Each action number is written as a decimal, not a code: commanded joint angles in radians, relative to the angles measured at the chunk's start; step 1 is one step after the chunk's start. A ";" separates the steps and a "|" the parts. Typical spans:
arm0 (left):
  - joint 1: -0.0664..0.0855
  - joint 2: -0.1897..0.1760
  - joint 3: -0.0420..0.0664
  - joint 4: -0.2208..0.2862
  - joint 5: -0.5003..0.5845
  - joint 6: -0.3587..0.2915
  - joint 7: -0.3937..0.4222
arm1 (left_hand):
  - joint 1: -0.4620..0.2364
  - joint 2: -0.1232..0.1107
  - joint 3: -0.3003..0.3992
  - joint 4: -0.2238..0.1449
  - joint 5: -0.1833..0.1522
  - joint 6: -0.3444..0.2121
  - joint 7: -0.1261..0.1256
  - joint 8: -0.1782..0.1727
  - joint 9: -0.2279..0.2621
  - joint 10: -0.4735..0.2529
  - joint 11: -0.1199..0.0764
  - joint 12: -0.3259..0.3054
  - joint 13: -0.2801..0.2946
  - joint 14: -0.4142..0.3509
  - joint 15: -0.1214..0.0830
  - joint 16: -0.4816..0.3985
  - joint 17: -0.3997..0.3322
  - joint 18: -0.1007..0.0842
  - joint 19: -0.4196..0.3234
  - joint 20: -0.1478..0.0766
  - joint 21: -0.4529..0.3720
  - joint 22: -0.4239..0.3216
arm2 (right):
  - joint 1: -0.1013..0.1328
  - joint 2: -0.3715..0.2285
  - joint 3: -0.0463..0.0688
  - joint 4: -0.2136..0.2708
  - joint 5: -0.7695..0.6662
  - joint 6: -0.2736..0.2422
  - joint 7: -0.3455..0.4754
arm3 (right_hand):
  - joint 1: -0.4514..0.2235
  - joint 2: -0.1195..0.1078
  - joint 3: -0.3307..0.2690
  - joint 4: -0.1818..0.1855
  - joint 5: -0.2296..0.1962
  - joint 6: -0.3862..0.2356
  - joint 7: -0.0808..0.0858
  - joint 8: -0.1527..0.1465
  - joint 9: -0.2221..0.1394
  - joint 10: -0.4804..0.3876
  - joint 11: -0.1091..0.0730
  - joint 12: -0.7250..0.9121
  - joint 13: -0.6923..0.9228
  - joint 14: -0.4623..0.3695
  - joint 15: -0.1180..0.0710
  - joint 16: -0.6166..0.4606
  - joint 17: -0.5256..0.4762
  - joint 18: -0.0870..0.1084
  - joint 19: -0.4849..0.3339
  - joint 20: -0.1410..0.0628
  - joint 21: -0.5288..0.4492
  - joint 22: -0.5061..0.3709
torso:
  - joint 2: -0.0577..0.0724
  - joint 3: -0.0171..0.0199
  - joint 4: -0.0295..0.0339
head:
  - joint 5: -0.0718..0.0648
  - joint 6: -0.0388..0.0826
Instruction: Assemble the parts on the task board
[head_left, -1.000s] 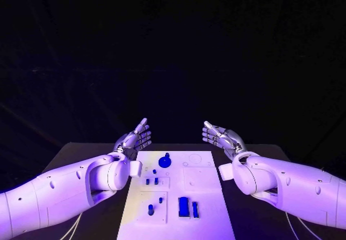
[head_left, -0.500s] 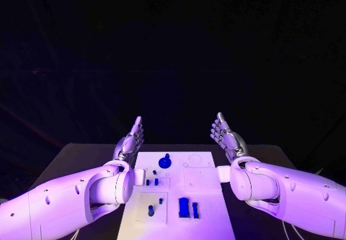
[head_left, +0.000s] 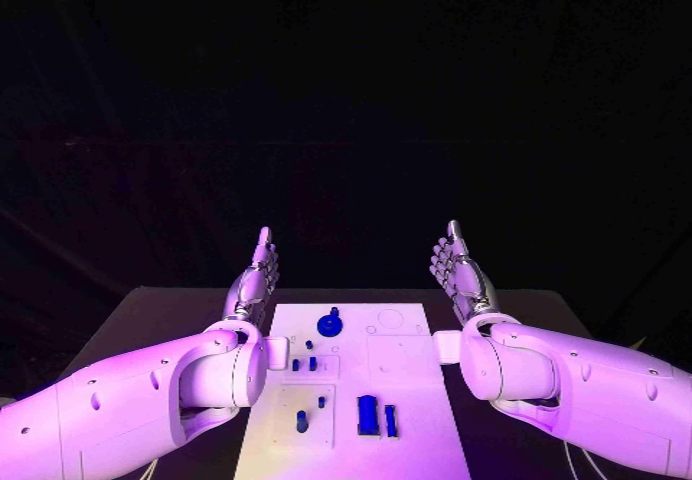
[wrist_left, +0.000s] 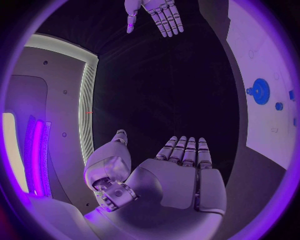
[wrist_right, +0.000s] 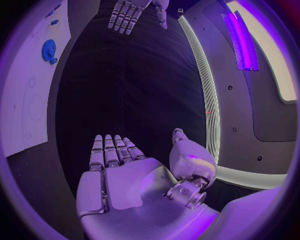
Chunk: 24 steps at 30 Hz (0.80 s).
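The white task board (head_left: 397, 370) lies in the middle of the black table. A round blue gear part (head_left: 330, 323) stands near its far end, small blue pegs (head_left: 303, 362) sit in a left-hand block, and two upright blue pieces (head_left: 375, 415) stand near the front. My left hand (head_left: 255, 280) is raised above the board's far left corner, fingers straight and together, holding nothing. My right hand (head_left: 460, 272) is raised above the far right corner, likewise flat and empty. The left wrist view shows the left hand (wrist_left: 178, 172), the gear (wrist_left: 260, 91) and the right hand (wrist_left: 156, 15).
The black table (head_left: 159, 310) extends to both sides of the board. In the right wrist view my right hand (wrist_right: 125, 175) faces the board (wrist_right: 31, 95), with the gear (wrist_right: 49, 50) and the left hand (wrist_right: 131, 12) beyond.
Both hands have risen and turned edge-on, with their fingers straightened upward. The parts on the board have not moved.
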 joint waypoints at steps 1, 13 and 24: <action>0.000 0.001 0.001 0.003 -0.014 -0.009 0.022 | -0.071 0.000 -0.002 -0.006 -0.009 -0.044 0.000 -0.007 -0.001 -0.047 -0.001 -0.007 -0.001 -0.042 -0.002 -0.004 -0.001 -0.015 -0.035 -0.004 -0.006 -0.008 | 0.000 0.000 0.001 0.002 -0.002 -0.001 0.018 | -0.069 0.000 0.000 -0.004 -0.008 -0.046 -0.001 -0.003 -0.002 -0.052 0.000 -0.006 -0.002 -0.053 0.000 -0.004 -0.002 -0.021 -0.043 -0.001 -0.005 -0.100 | 0.000 -0.0001 0.0000 | 0.000 0.000; 0.000 0.001 0.001 0.003 -0.014 -0.009 0.022 | -0.127 0.000 -0.002 -0.006 -0.009 -0.142 0.000 -0.007 -0.001 -0.147 -0.001 -0.007 -0.001 -0.128 -0.002 -0.004 -0.001 -0.015 -0.111 -0.004 -0.006 -0.008 | 0.000 0.000 0.001 0.002 -0.002 -0.001 0.018 | -0.218 0.000 0.000 -0.004 -0.008 -0.145 -0.001 -0.003 -0.002 -0.162 0.000 -0.006 -0.002 -0.166 0.000 -0.004 -0.002 -0.021 -0.135 -0.001 -0.005 -0.100 | 0.000 -0.0001 0.0000 | 0.000 0.000; 0.000 0.001 0.001 0.003 -0.014 -0.009 0.022 | -0.220 0.000 -0.002 -0.006 -0.009 -0.142 0.000 -0.007 -0.001 -0.147 -0.001 -0.007 -0.001 -0.128 -0.002 -0.004 -0.001 -0.015 -0.111 -0.004 -0.006 -0.008 | 0.000 0.000 0.001 0.002 -0.002 -0.001 0.018 | -0.218 0.000 0.000 -0.004 -0.008 -0.145 -0.001 -0.003 -0.002 -0.162 0.000 -0.006 -0.002 -0.166 0.000 -0.004 -0.002 -0.021 -0.135 -0.001 -0.005 -0.100 | 0.000 -0.0001 0.0000 | 0.000 0.000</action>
